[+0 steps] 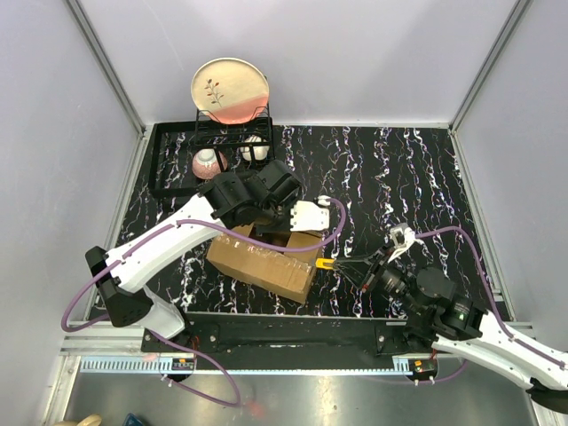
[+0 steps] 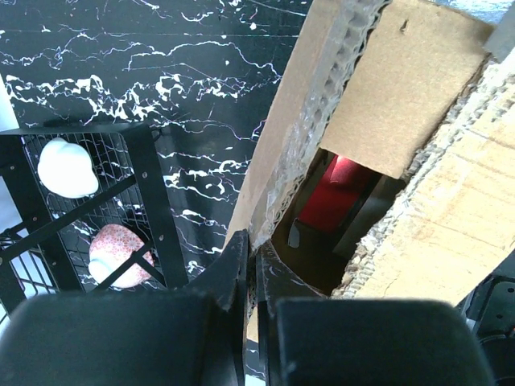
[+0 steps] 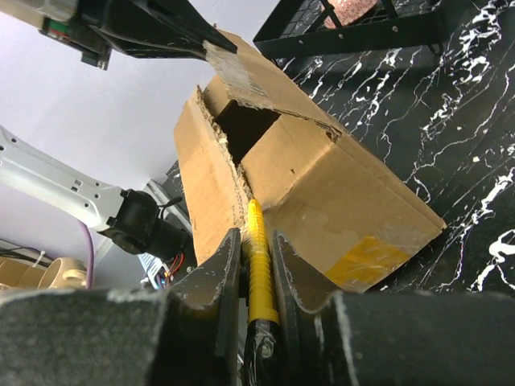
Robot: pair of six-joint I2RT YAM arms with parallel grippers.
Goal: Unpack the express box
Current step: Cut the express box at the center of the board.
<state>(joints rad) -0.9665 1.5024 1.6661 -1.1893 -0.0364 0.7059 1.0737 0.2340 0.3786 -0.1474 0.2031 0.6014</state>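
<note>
Overhead view: the express box (image 1: 266,266), plain brown cardboard, lies near the middle of the black marbled table (image 1: 399,177), just ahead of the arm bases and slightly left of centre. My L arm reaches over it from the left. My R arm comes in low from the right.

L wrist cam: the L gripper (image 2: 251,269) is pinched tight on the edge of a raised top flap (image 2: 282,137), so the box sits directly under and in front of that hand. The top is open, w/ torn corrugated edges. A red package (image 2: 334,197) shows inside, in shadow.

R wrist cam: the R gripper (image 3: 256,241) is clamped around a yellow tool (image 3: 257,273), pointing at the box's near corner. The tip sits right at the torn vertical edge. I can't tell if it touches. The box fills the view straight ahead of this hand, w/ a yellow tape patch low on its side.

Behind the box, far left on the table, is a black wire dish rack (image 1: 173,160) w/ a pink-and-cream plate (image 1: 229,89) standing upright, a pink bowl (image 1: 209,162) and a white cup (image 1: 253,149).
</note>
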